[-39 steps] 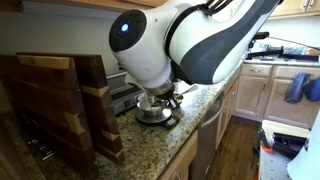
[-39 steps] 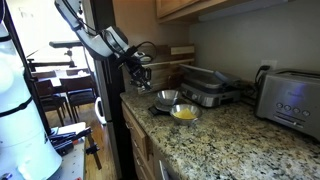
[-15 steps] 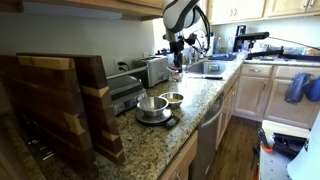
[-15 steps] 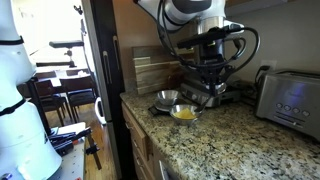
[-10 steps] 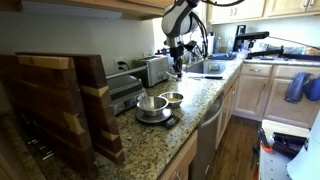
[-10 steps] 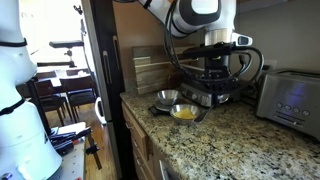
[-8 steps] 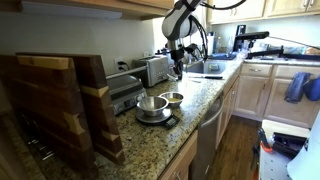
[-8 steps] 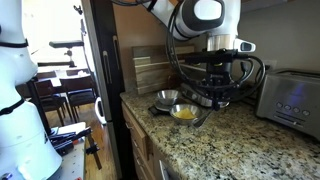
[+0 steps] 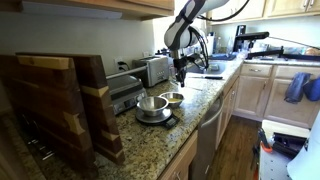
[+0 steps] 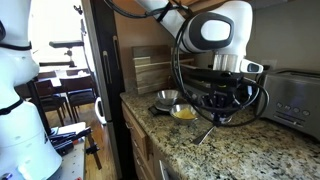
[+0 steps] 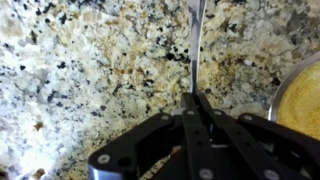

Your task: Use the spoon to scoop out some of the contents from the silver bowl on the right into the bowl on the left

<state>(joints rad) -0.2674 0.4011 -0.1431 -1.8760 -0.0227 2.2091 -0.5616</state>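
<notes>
Silvery slim metal spoon [image 11: 197,40] pinched by its thin handle in the clenched claw [image 11: 194,108], slanting down over bare speckled granite table [image 11: 90,70] just beside the shallow silver bowl [image 11: 283,78] of tan-yellow granular contents [image 11: 306,105]. Probably light, stiff and slick, prone to swivel in so narrow a pinch, so best held square across the handle and moved gently. Second silver bowl [image 10: 166,101] close by the full one, chrome toaster [image 10: 295,98] near the arm; only bowl rims to clear

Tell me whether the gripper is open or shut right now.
Shut on the spoon: in the wrist view the gripper pinches its thin handle, which sticks out beyond it over the counter.
</notes>
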